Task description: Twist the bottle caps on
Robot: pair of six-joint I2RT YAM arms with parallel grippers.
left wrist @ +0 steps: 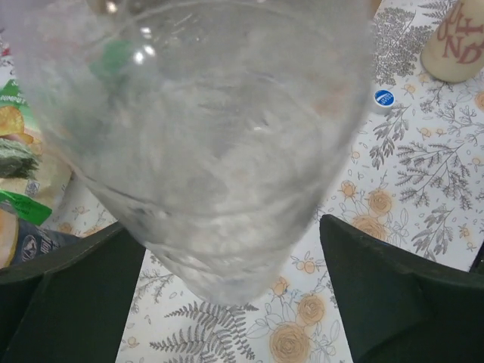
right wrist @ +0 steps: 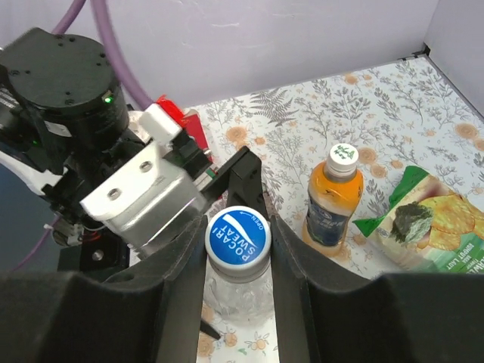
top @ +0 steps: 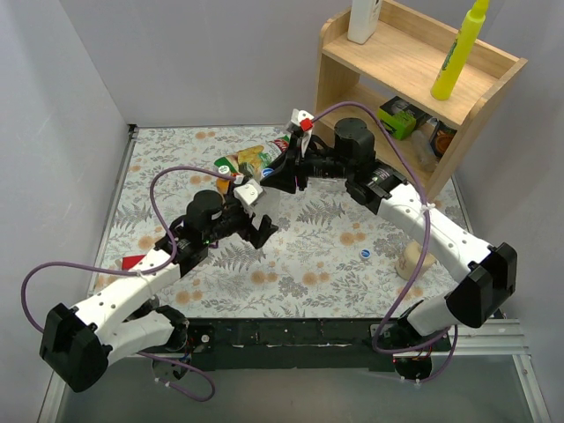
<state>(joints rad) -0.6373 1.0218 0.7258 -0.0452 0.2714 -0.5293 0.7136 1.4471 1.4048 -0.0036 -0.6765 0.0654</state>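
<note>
The right gripper (right wrist: 237, 231) has its jaws pressed on either side of a blue cap (right wrist: 238, 236) that sits on top of the clear bottle (right wrist: 236, 291). The black fingers hide the neck, so how far the cap is threaded on cannot be told.

Lower on the same bottle, the left gripper (left wrist: 225, 234) has its jaws spread. Patterned worktop (left wrist: 393, 189) shows between the bottle's base and one finger. The other finger is so close that contact cannot be judged. In the left wrist view the bottle fills most of the picture. It is blurred there, with its top cut off, and a green smear shows through its wall.

From above, both arms cross over the clear bottle and cover most of it, though the blue cap still shows.

Just beyond the bottle stands the orange bottle (right wrist: 333, 200) with a whitish-green cap (right wrist: 344, 153) on it. A crisp bag (right wrist: 423, 219) lies just past that, partly cut off. A second blue cap (top: 365, 254) lies loose on the worktop, well apart from the clear bottle on the right arm's side. The cream bottle (top: 412, 260) is just beyond it.
</note>
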